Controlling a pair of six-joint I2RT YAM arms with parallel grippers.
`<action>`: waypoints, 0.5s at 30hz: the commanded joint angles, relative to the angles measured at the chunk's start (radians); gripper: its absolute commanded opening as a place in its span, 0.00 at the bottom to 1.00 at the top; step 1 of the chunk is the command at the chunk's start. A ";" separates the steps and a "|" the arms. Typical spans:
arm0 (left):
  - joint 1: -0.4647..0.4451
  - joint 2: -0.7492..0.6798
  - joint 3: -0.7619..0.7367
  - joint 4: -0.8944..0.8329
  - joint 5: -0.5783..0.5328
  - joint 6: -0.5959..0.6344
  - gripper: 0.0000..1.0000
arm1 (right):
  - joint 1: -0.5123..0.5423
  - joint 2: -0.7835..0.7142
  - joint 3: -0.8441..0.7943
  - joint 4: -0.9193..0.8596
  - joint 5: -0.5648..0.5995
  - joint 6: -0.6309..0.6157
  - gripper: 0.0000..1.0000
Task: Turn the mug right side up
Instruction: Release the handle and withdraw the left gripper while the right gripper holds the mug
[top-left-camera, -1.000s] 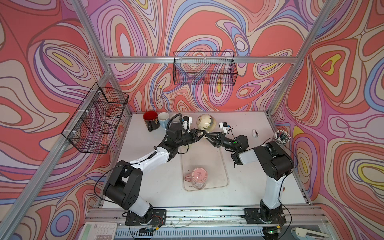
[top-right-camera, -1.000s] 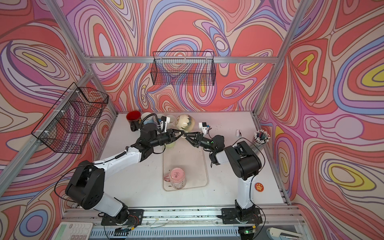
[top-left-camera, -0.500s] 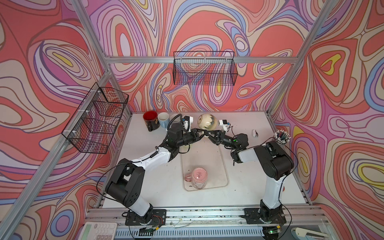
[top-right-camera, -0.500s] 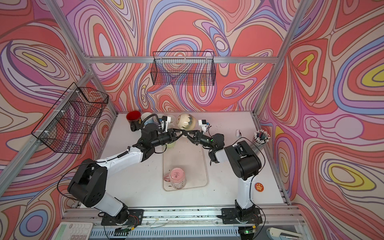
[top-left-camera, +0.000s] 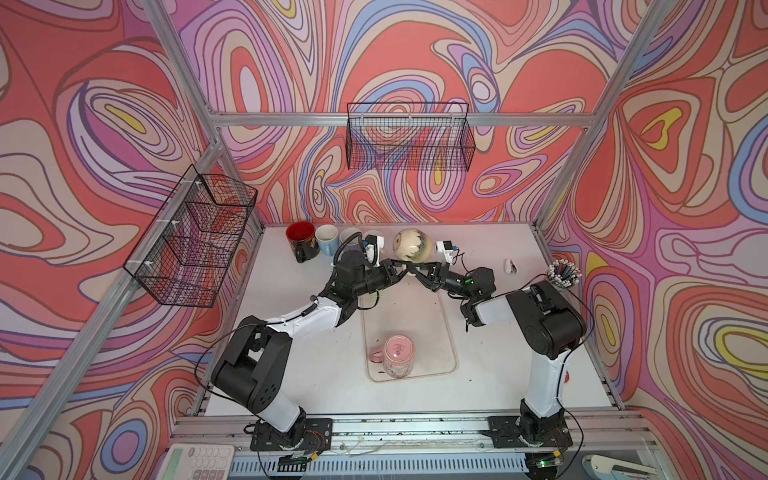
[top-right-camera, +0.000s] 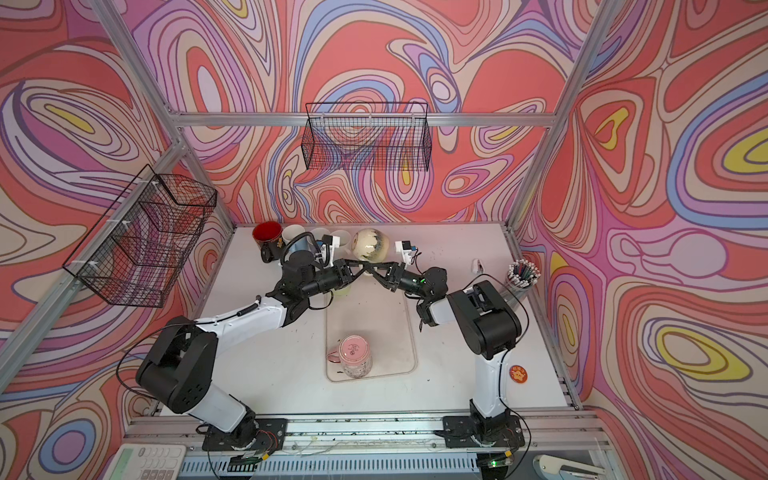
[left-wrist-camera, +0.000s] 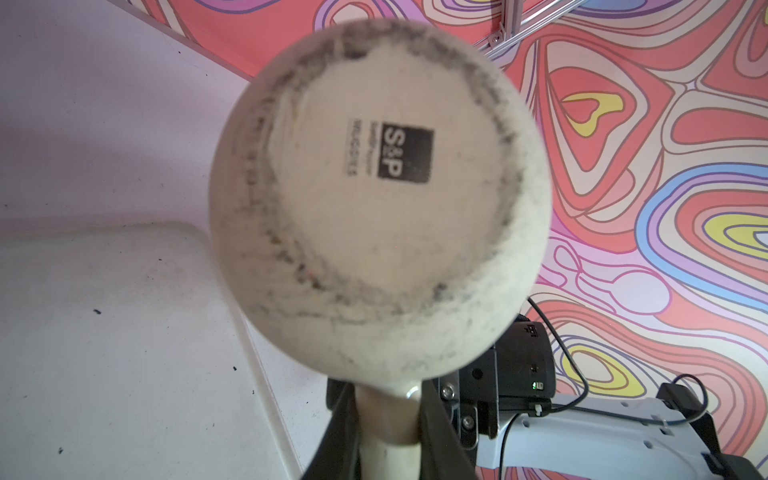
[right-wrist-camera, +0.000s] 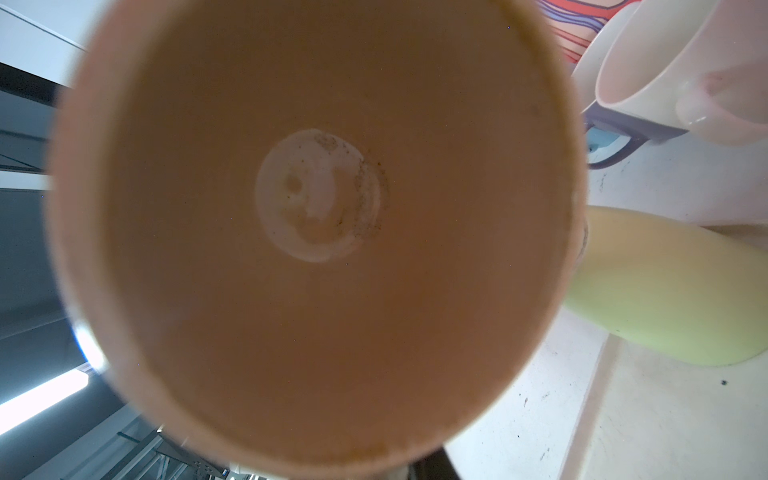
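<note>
Mug (top-left-camera: 411, 246) aloft, upper centre: my left end effector (top-left-camera: 404, 268) clamps its handle; right end effector (top-left-camera: 419, 271), I cannot tell. Releasing left early could drop it.

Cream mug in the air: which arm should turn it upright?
Right, probably. The cream mug lies sideways, mouth facing the right claw, so that claw could end above it, mouth up. The left claw, shut on the handle, faces the base and would end underneath. Right's grip isn't visible.
</note>
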 joint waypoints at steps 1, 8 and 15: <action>-0.006 -0.006 -0.011 0.042 0.013 0.065 0.23 | -0.011 -0.005 -0.001 0.017 0.029 0.001 0.00; 0.003 -0.015 -0.016 0.000 -0.010 0.085 0.38 | -0.023 -0.011 -0.021 0.016 0.029 -0.003 0.00; 0.014 -0.035 -0.018 -0.043 -0.031 0.111 0.40 | -0.022 -0.009 -0.039 0.015 0.029 -0.013 0.00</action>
